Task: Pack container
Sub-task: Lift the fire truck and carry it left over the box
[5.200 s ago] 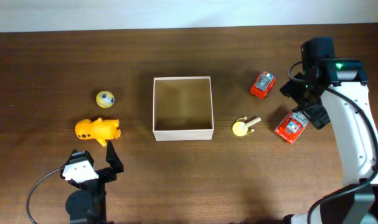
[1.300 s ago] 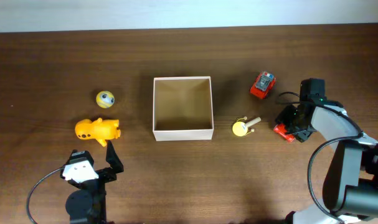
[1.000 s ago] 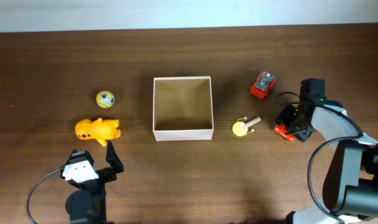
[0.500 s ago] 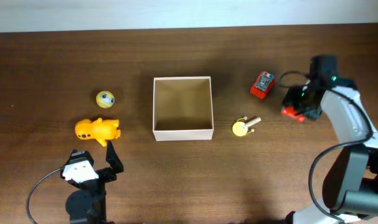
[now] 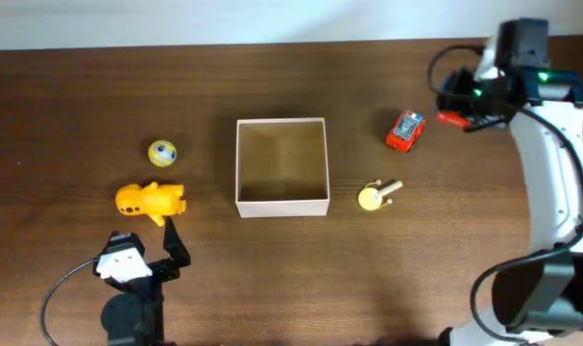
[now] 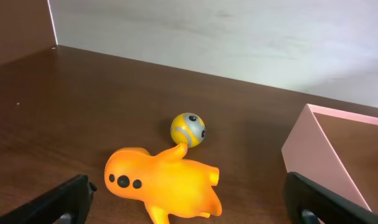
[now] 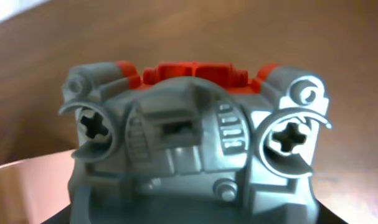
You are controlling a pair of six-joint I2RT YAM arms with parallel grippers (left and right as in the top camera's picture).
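Note:
The container [image 5: 281,204], a square white-walled box with a tan inside, stands open at the table's middle; its corner shows in the left wrist view [image 6: 313,152]. My right gripper [image 5: 461,104] is shut on a red toy car [image 5: 451,118] and holds it in the air at the far right, right of the box. The car's grey underside [image 7: 195,137] fills the right wrist view. My left gripper [image 5: 173,242] is open and empty at the near left, just in front of an orange toy animal [image 5: 151,201], which lies between the fingers' line of sight [image 6: 164,186].
A second red toy car [image 5: 404,131] lies right of the box. A yellow toy with a wooden stick [image 5: 374,196] lies near the box's front right corner. A yellow ball [image 5: 162,152] sits behind the orange toy and also shows in the left wrist view [image 6: 188,129].
My right gripper has closed on the red car at the right, lifted it off the table and carried it up and toward the far edge. The left arm has not moved.

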